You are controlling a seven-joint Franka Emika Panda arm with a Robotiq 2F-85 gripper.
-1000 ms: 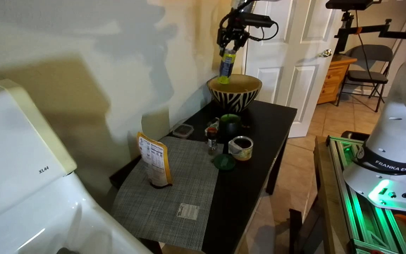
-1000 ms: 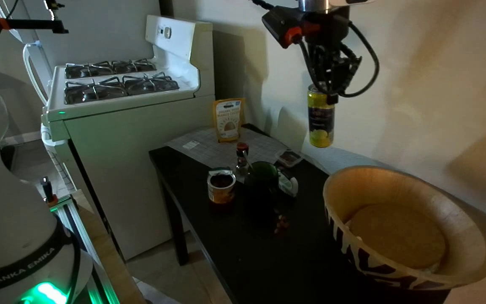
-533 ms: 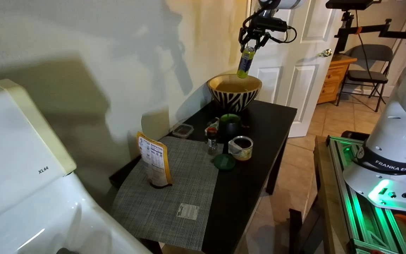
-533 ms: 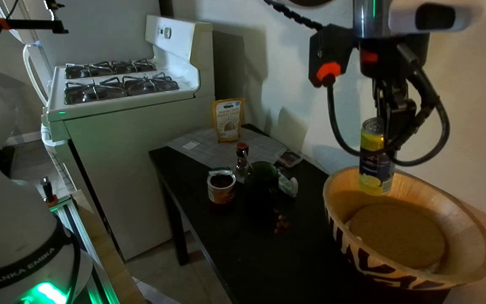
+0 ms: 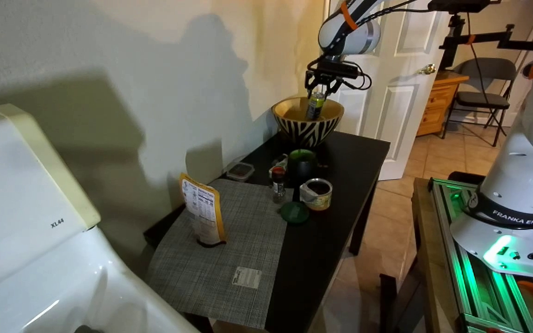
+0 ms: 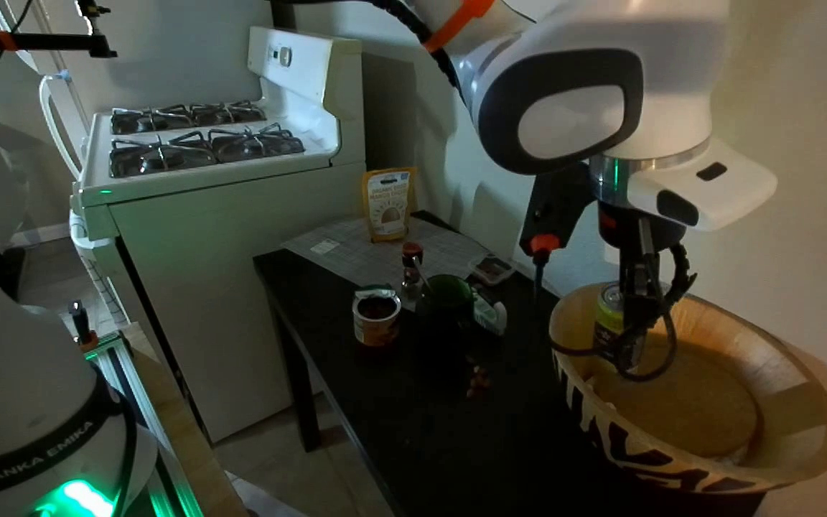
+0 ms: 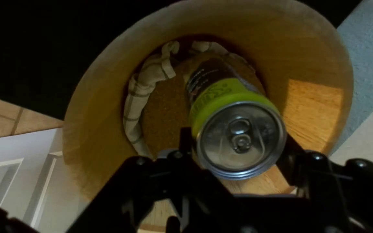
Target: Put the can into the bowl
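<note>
The can [image 5: 315,108] is a yellow-green and dark drink can with a silver top. My gripper [image 5: 318,95] is shut on it near its top and points down over the bowl [image 5: 306,131]. In the wrist view the can [image 7: 230,87] sits between the two fingers [image 7: 185,140]. The zebra-striped bowl with a pale wooden rim also shows in an exterior view [image 6: 790,424]. There the can [image 6: 606,327] hangs inside the rim, near the bowl's side. It leans slightly. I cannot tell whether its base touches the bowl's floor.
A striped cloth [image 7: 139,97] lies in the bowl. On the dark table [image 6: 413,438] stand a green cup [image 5: 302,163], an open tub [image 5: 316,198], a bottle [image 5: 277,185] and a yellow pouch [image 5: 204,210]. The wall [image 5: 248,69] runs close behind the bowl.
The gripper and can first moved over the bowl, away from the stove. Then they came down, and the can's lower part is now below the bowl's rim.
</note>
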